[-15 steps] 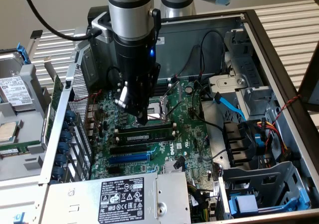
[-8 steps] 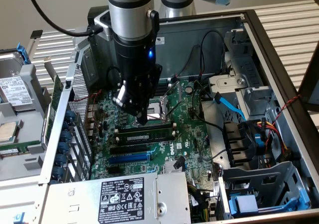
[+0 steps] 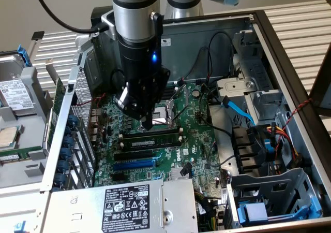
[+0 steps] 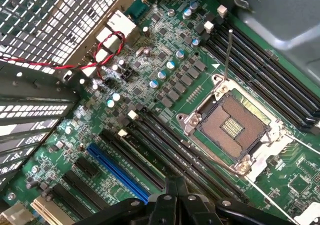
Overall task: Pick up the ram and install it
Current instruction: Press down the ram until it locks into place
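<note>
1 power supply [image 3: 129, 207] sits nearest in the exterior view, its black label facing up. Past it on the motherboard [image 3: 201, 140] lies the blue expansion slot [image 3: 133, 164], then 2 empty black slots. Just beyond them the ram [image 3: 150, 138] stands on edge in a memory slot, level along its length, on the near side of the open CPU socket [image 3: 168, 111].

The pick-up looks done, and the stick appears to be in its slot. Whether it is pressed fully home, with the end clips latched, cannot be told.

The gripper [image 3: 147, 123] hangs directly over the ram's middle, its tip just above or touching the top edge. In the wrist view the jaws look clenched together with nothing between them. Farthest off is the grey rear wall of the case [image 3: 207, 41].
</note>
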Controlling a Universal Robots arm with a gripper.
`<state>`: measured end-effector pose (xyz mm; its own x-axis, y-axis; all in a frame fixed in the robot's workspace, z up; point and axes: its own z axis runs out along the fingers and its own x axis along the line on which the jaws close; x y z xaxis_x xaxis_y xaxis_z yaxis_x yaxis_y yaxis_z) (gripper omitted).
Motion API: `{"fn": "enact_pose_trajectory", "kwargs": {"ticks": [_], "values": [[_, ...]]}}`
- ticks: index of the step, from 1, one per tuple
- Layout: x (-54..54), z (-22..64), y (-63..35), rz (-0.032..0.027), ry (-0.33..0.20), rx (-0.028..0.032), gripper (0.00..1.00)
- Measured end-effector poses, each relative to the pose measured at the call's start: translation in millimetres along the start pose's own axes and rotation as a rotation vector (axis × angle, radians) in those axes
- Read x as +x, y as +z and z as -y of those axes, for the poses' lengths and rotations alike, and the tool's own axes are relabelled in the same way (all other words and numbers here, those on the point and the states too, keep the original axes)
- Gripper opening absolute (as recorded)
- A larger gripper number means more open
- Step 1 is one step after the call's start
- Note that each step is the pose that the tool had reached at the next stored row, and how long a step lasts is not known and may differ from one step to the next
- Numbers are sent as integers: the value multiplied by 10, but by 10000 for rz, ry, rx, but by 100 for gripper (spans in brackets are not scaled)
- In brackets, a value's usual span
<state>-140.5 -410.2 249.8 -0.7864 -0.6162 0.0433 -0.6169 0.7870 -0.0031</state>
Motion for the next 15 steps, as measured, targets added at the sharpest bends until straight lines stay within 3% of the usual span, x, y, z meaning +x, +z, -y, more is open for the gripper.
{"fn": "enact_pose_trajectory", "kwargs": {"ticks": [9,15], "values": [[0,0,0,-4,1034,-35,11],[0,0,0,11,1528,13,11]]}}
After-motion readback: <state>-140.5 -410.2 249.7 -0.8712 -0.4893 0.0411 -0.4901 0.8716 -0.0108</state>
